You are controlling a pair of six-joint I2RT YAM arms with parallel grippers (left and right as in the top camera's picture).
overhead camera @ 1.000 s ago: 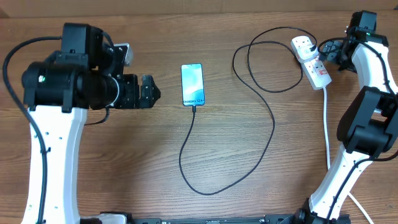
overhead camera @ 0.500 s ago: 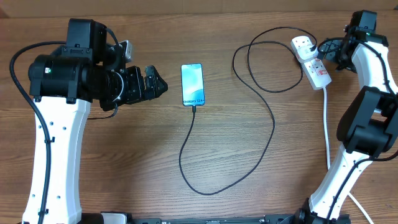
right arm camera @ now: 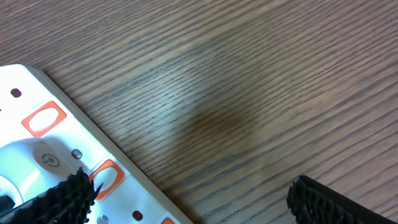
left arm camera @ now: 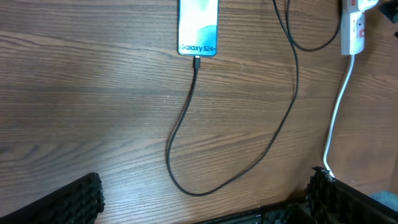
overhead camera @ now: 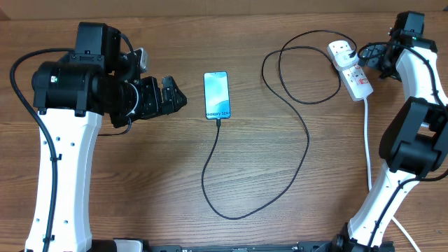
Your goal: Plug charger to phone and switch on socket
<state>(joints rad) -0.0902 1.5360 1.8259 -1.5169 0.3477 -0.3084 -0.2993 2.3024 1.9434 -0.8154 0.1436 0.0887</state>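
Left pincer [overhead camera: 179, 98] hovers wide open and empty, just left of the phone [overhead camera: 216, 95] and not touching it. Its fingers [left arm camera: 68, 202] sit at the bottom corners of the wrist view with the phone's black cable dipping into view between them.

Right pincer [overhead camera: 371, 59] is also spread wide and grips nothing. It hangs at the socket [overhead camera: 352, 72], at the far right of the tabletop. In its wrist view one finger lies over the strip's white body, beside a red-framed switch [right arm camera: 43, 118] — whether that switch is on cannot be told.

The phone lies flat, screen up, with the "Galaxy S24" end toward the near edge. The charger [overhead camera: 308, 140] has its tip seated in that end. Its cable runs toward the near edge, bends right, climbs back across the tabletop, curls into a loop left of the socket and reaches the strip's far end, where a white plug sits. A white cord [overhead camera: 368, 140] leaves the strip's near end and runs down the right side.
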